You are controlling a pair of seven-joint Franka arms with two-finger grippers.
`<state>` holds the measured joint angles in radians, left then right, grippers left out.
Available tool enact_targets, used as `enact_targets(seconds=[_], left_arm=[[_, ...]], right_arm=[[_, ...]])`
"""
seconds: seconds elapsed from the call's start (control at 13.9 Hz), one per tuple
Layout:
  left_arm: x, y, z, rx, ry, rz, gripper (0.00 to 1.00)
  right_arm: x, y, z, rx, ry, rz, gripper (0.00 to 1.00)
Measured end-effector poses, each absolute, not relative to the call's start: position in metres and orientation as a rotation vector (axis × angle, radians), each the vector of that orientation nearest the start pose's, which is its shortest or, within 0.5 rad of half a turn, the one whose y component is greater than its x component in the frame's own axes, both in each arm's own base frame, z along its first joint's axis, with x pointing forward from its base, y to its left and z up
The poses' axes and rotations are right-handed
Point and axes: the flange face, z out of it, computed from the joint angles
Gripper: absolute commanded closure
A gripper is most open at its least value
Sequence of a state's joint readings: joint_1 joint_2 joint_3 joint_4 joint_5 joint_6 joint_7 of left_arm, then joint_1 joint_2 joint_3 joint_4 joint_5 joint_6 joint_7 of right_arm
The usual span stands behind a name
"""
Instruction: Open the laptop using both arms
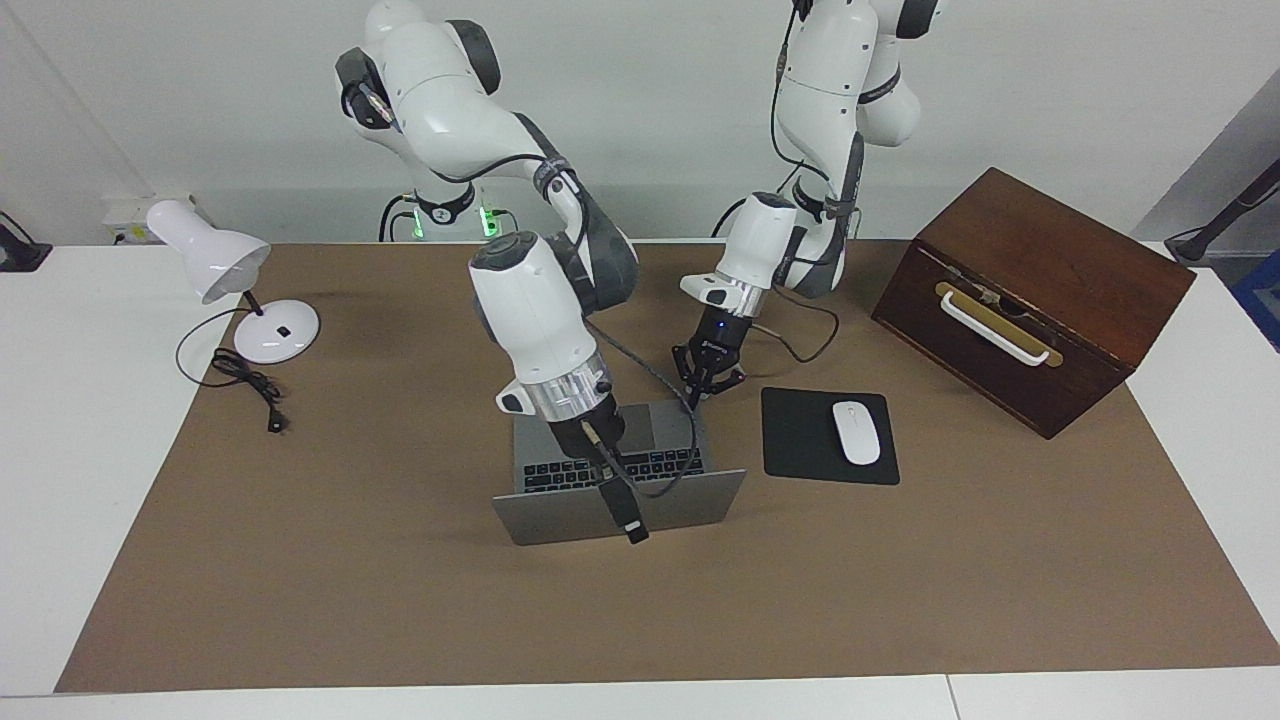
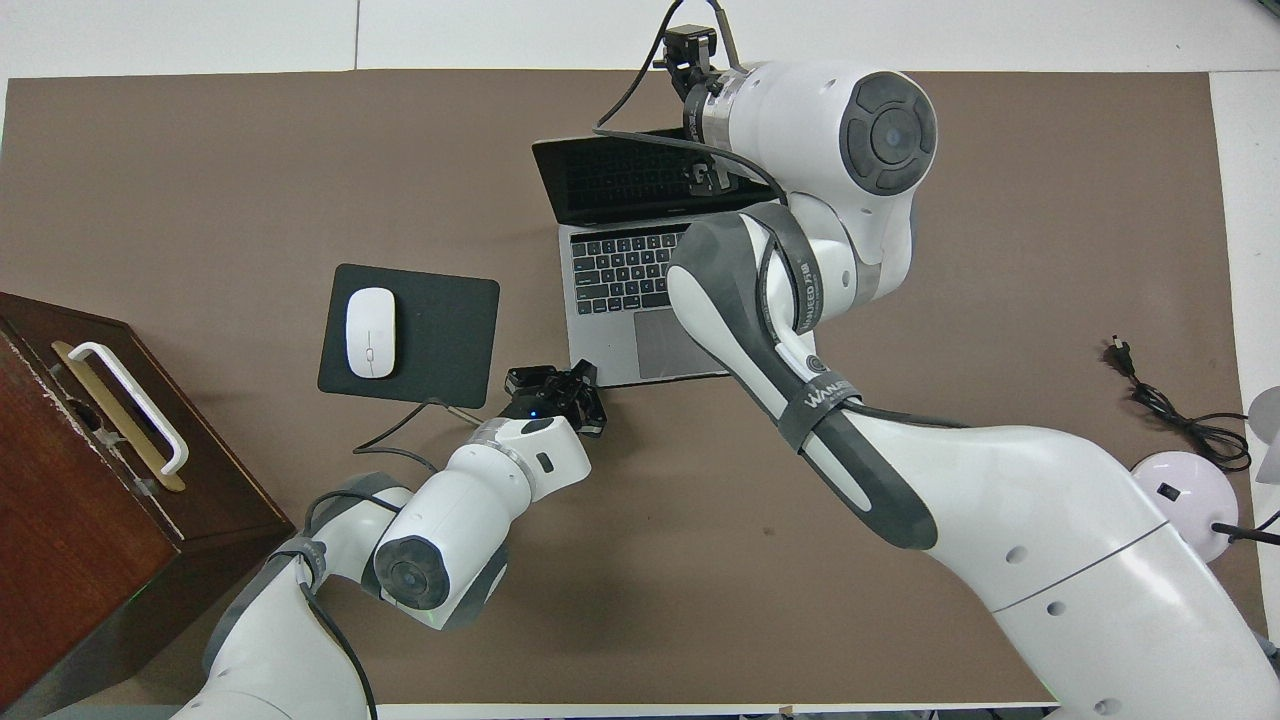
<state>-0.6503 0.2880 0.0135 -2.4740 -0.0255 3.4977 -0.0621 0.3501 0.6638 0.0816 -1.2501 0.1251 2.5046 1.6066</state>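
The laptop [image 1: 620,490] sits on the brown mat [image 1: 400,600] in the middle of the desk [image 1: 80,450], beside the black mouse pad [image 1: 800,440] with its white mouse [image 1: 856,432]. Its lid stands well past half open, keys and trackpad showing.

My left claw [image 1: 697,388] is pinched shut on nothing, fingertips down at the laptop's corner nearest me on the mouse pad side; I judge it is there to pin the base. My right claw [image 1: 600,455] is at the lid's top edge, over the keyboard; my own wrist hides the fingers, so I cannot tell whether they grip the lid or only push it.

I judge the laptop to be a stiff, thin metal slab, fairly light, smooth enough to slide on the mat if the base is not held. The hinge resists, and the screen is the fragile part, so the place to take hold is the lid's free edge near its middle, never the glass.

Readable writing: "WANJEED" on the grey band of my right forearm [image 2: 800,380]. Nothing legible on the laptop.
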Motion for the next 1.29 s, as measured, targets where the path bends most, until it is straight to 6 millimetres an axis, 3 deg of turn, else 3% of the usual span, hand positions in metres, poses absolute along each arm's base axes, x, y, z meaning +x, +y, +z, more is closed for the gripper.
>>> enact_targets(seconds=[0.22,0.36,0.58,0.86,1.08,1.29], left_arm=[[0.424,-0.310,0.266,-3.064,0.861,-1.155,1.00],[0.425,-0.309,0.266,-3.067,0.853,-1.156,1.00],[0.429,-0.308,0.266,-3.091,0.797,-1.159,1.00],[0.432,-0.308,0.266,-3.132,0.710,-1.159,1.00],[0.435,-0.308,0.268,-3.150,0.666,-1.166,1.00],[0.442,-0.309,0.277,-3.165,0.635,-1.130,1.00]], right_arm=[[0.710,0.309,0.464,-2.097,1.545,-0.199,0.00],[0.699,0.305,0.491,-2.146,1.556,-0.163,0.00],[0.680,0.274,0.545,-2.290,1.496,-0.139,0.00],[0.659,0.211,0.605,-2.581,1.149,-0.207,0.00],[0.643,0.176,0.629,-2.884,0.752,-0.302,0.00],[0.632,0.136,0.650,-3.053,0.373,-0.322,0.00]])
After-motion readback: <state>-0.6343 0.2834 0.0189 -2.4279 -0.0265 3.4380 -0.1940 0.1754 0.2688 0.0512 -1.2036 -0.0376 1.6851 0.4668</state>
